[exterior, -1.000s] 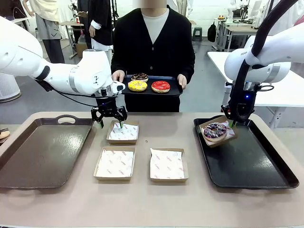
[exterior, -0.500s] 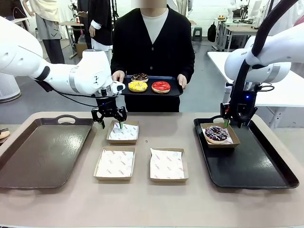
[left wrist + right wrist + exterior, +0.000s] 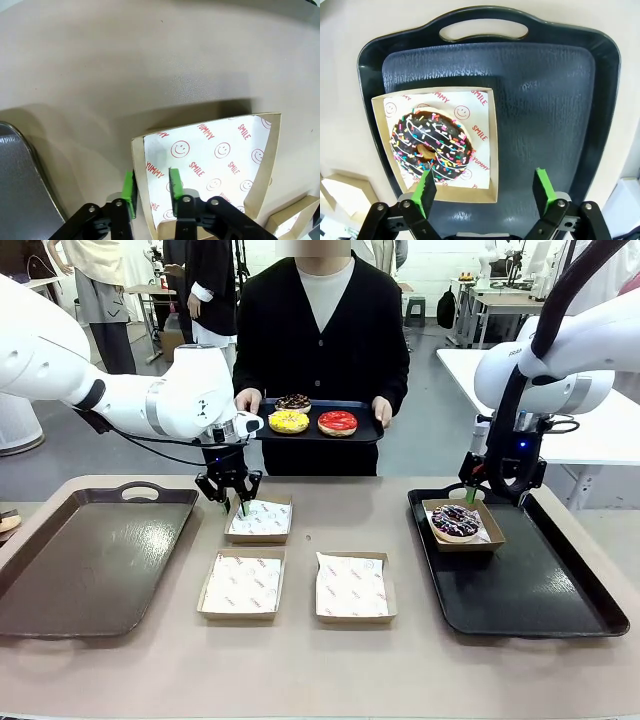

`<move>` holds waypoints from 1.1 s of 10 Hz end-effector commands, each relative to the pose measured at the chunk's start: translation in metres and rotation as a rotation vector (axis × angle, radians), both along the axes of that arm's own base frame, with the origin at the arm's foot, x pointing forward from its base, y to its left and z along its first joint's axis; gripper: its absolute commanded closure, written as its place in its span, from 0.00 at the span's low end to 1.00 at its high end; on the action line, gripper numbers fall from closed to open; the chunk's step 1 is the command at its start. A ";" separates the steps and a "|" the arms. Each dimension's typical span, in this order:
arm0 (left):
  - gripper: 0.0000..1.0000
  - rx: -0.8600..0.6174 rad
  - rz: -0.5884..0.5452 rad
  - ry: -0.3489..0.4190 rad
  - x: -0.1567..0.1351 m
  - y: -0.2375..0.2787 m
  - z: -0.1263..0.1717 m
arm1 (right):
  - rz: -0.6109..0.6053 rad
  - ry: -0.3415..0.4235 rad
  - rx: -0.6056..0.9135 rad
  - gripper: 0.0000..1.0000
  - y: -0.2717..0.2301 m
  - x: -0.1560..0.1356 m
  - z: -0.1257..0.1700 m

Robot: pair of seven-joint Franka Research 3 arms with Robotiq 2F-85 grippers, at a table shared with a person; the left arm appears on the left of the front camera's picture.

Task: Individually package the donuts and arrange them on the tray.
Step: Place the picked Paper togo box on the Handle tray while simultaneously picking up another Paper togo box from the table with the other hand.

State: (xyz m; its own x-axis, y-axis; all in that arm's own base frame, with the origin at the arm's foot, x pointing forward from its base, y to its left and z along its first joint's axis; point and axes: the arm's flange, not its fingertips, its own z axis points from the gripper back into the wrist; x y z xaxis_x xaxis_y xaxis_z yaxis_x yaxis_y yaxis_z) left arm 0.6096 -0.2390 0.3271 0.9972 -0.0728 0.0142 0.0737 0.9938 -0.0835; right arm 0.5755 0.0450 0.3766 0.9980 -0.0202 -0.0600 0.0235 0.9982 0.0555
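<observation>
Left gripper (image 3: 152,186) low over the empty box (image 3: 263,157) at centre-left of the front view. Fingers a narrow gap apart, straddling one cardboard wall, a green pad on either side, not pinching yet judging by the wrist view. Right gripper (image 3: 484,191) above the black tray (image 3: 560,100) at the right of the frame, fingers spread wide and holding nothing. Beneath it, the dark sprinkled donut (image 3: 431,145), lying in its own lined box (image 3: 493,145), flat on the tray's upper-left corner near the handle. Yellow donut (image 3: 289,421), red donut (image 3: 338,422) and brown donut (image 3: 294,401) waiting on the small tray (image 3: 370,433) held by the person at upper centre, well apart from both grippers. Two more empty boxes (image 3: 242,583) on the worktop (image 3: 300,670), lower centre.

Likely step in hand: taking hold of the empty box, ready for the next donut. To do it well, close on the wall alone, deep enough to seat both pads on cardboard rather than on the loose printed paper (image 3: 215,150). Thin card, easily bent — hence a gentle squeeze and a level lift. Keep clear of the neighbouring box just below. On the right side, rise straight up before swinging away — less chance of nudging the packed box.
</observation>
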 end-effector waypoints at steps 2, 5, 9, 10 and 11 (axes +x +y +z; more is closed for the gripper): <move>1.00 0.003 0.024 0.012 0.003 -0.002 0.002 | -0.005 0.006 0.022 0.00 -0.005 0.000 0.006; 1.00 0.007 0.028 0.020 0.003 0.000 0.003 | -0.010 0.000 0.042 0.00 -0.009 -0.003 0.010; 1.00 -0.010 0.012 0.035 -0.011 0.006 0.041 | 0.039 0.052 0.338 0.00 -0.045 -0.037 0.059; 1.00 -0.016 -0.003 0.023 -0.021 0.010 0.064 | 0.076 0.063 0.509 0.00 -0.071 -0.051 0.081; 1.00 -0.027 -0.007 0.001 -0.027 0.014 0.088 | 0.071 0.043 0.632 0.00 -0.102 -0.060 0.096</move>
